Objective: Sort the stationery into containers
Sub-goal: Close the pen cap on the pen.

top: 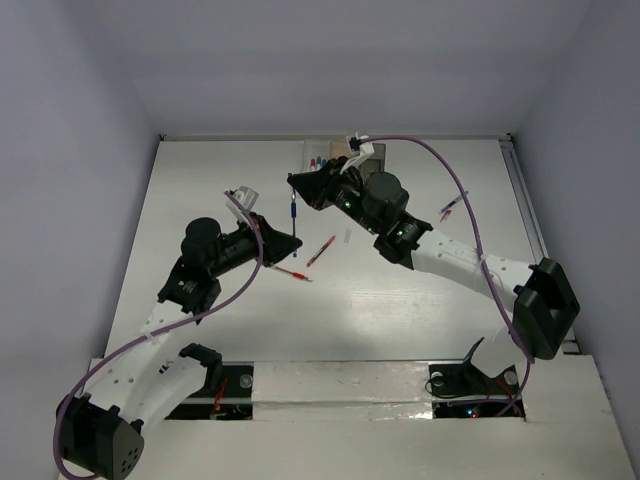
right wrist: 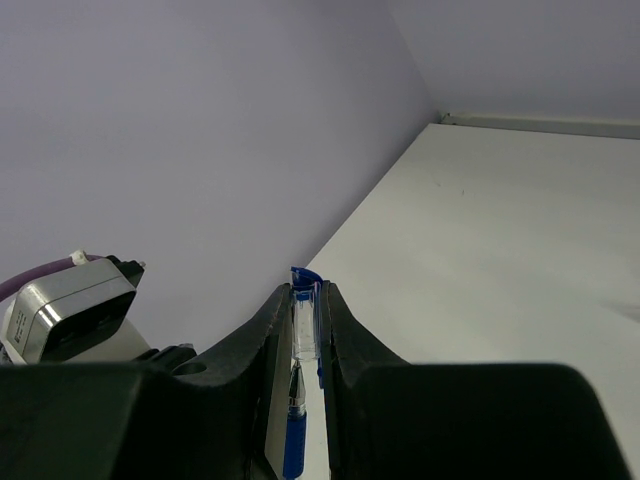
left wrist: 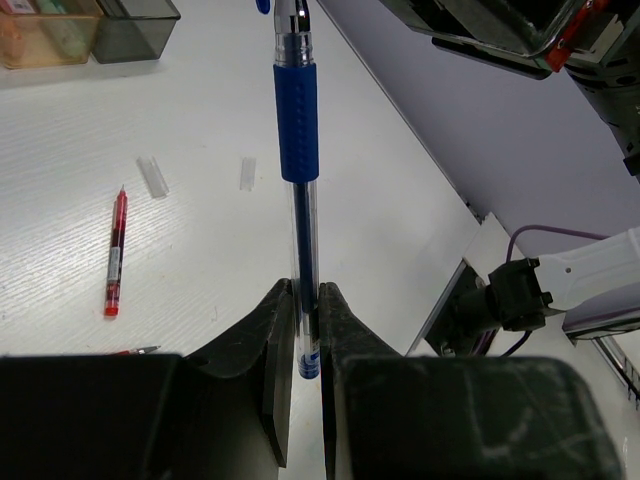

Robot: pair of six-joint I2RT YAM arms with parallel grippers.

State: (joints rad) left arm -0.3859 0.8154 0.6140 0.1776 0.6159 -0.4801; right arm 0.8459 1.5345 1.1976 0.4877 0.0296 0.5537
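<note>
My left gripper [left wrist: 306, 300] is shut on the lower end of a blue pen [left wrist: 298, 120] and holds it above the table; in the top view the left gripper [top: 291, 242] is mid-table with the pen [top: 293, 212] pointing toward the far side. My right gripper [right wrist: 305, 300] is shut on a clear pen cap with a blue end [right wrist: 306, 315], right at the pen's tip [right wrist: 296, 400]; in the top view the right gripper [top: 297, 184] meets the pen's far end. The orange bin [left wrist: 40, 45] and dark grey bin [left wrist: 135, 25] stand at the back.
Two red pens [top: 321, 250] [top: 293, 272] lie mid-table; one red pen [left wrist: 116, 255] and two small clear caps [left wrist: 152, 175] [left wrist: 248, 173] show in the left wrist view. More pens [top: 452, 206] lie at the right. The bins [top: 322, 155] are partly hidden behind the right arm.
</note>
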